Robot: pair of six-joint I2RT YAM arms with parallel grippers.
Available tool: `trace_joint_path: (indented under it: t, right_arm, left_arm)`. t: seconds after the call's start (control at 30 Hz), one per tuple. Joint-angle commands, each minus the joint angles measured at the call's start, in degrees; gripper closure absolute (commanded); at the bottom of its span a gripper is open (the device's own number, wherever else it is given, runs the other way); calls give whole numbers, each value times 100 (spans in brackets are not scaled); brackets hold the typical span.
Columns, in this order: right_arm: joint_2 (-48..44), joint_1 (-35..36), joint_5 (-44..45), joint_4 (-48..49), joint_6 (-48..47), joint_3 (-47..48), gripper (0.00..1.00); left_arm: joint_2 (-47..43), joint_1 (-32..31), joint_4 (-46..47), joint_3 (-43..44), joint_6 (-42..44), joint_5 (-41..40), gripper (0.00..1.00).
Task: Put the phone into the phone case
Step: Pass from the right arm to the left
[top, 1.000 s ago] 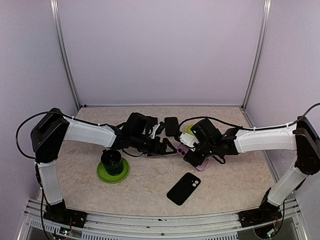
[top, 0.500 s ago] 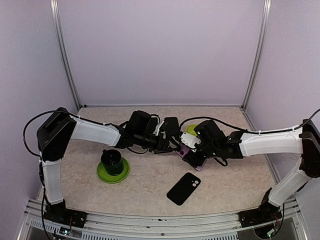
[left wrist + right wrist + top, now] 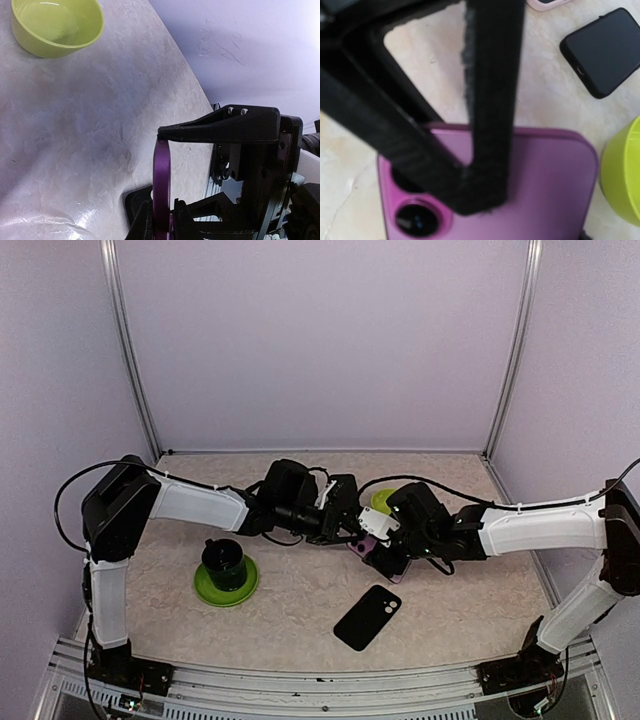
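**Object.** The phone (image 3: pixel 540 170), purple, is off the surface (image 3: pixel 470 600) at mid-field, standing on edge between the two arms.

**Grip.** The right end effector (image 3: pixel 378 548) spans the phone's width with its jaws wide, one fingertip seated on the upper edge. The left end effector (image 3: pixel 350 531) is nearly closed and pinches the phone's thin thickness at one end.

**Risks.**
- Both arms hold one rigid item. Any disagreement in their motion is judged likely to twist the phone or lever it out of one grip.
- The right hold bears on narrow edges, so a slip would drop the phone onto the surface.
- The phone case (image 3: pixel 367 617) lies loose and flat, well apart toward the near edge. Pressing the phone in may push the case along unless it is braced.

**Clearances.**
- The bowl (image 3: pixel 57 25) sits just behind the right wrist, and a second black case (image 3: pixel 605 50) lies near it.
- The cup (image 3: pixel 223 562), on its saucer (image 3: pixel 205 590), stands under the left forearm.
- The surface around the phone case is open, while the side walls limit elbow swing.
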Motion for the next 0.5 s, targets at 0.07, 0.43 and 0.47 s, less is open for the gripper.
trace_joint_path:
  t: [0.07, 0.43, 0.47]
  right_arm:
    - [-46, 125, -20, 346, -88, 25, 46]
    - [-226, 167, 532, 653, -45, -274, 16]
    - [-272, 185, 555, 700, -50, -311, 14]
  left_arm:
    - [119, 1, 10, 105, 41, -13, 100]
    - [-313, -19, 376, -196, -447, -427, 100]
    - [-368, -19, 397, -204, -492, -462, 100]
